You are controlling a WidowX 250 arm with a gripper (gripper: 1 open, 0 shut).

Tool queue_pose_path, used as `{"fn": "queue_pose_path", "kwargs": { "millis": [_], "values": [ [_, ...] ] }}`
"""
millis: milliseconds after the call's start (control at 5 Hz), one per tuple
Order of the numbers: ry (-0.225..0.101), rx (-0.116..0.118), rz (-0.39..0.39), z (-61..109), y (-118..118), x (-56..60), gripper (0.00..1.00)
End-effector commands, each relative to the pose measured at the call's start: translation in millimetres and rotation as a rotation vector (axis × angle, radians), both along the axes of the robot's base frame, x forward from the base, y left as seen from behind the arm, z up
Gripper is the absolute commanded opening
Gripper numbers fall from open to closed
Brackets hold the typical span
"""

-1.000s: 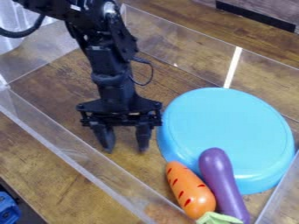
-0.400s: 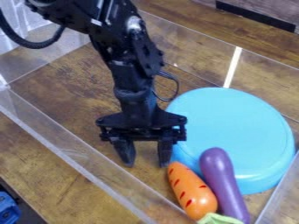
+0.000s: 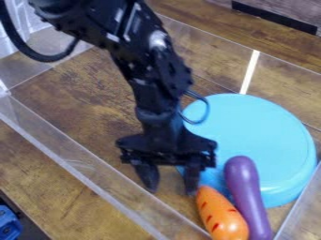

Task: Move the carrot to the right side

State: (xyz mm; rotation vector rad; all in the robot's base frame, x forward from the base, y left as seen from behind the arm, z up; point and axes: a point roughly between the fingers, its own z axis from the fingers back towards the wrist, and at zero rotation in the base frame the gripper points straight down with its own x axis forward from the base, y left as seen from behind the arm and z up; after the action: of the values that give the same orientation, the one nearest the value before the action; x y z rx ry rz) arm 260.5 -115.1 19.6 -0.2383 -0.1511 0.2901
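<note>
Camera view, single.

Carrot [image 3: 221, 214]: orange, dark grooves, lying at the near right corner of the wooden table [image 3: 75, 112], tip pointing up-left, lower end cut off by the picture's bottom edge. Touching or just beside the eggplant on its right.

Eggplant [image 3: 249, 195]: glossy purple, lengthwise beside the carrot, upper end resting against the plate's near rim.

Plate [image 3: 257, 136]: blue, round, toward the right edge; its left part is hidden behind the arm.

Clear walls [image 3: 51, 150]: transparent panels fence the work area on the near-left and far sides.

Gripper [image 3: 172, 176]: black, pointing down, fingers spread apart, nothing between them. It hangs just up-left of the carrot's tip; contact cannot be told. A black cable loops at the wrist, in front of the plate.

Obstructions: eggplant and plate crowd the carrot's right side.

Change from earlier frames: arm and gripper have travelled from mid-table toward the near right corner, closing on the carrot. Carrot sits slightly lower and further right than before; eggplant likewise shifted a little.
</note>
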Motion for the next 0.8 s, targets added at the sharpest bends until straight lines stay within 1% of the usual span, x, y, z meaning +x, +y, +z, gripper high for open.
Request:
{"fn": "queue_pose_path", "kwargs": {
  "millis": [0, 200, 400, 600],
  "values": [
    [-0.014, 0.012, -0.01, -4.1, -15.4, -6.6, 0.0],
    [-0.017, 0.021, 0.01, -5.4, -13.3, -8.0, 0.0],
    [-0.015, 0.03, 0.026, -6.6, -26.2, -12.9, 0.0],
    [-0.015, 0.038, 0.04, -7.5, -39.2, -15.0, 1.0]
  ]
}}
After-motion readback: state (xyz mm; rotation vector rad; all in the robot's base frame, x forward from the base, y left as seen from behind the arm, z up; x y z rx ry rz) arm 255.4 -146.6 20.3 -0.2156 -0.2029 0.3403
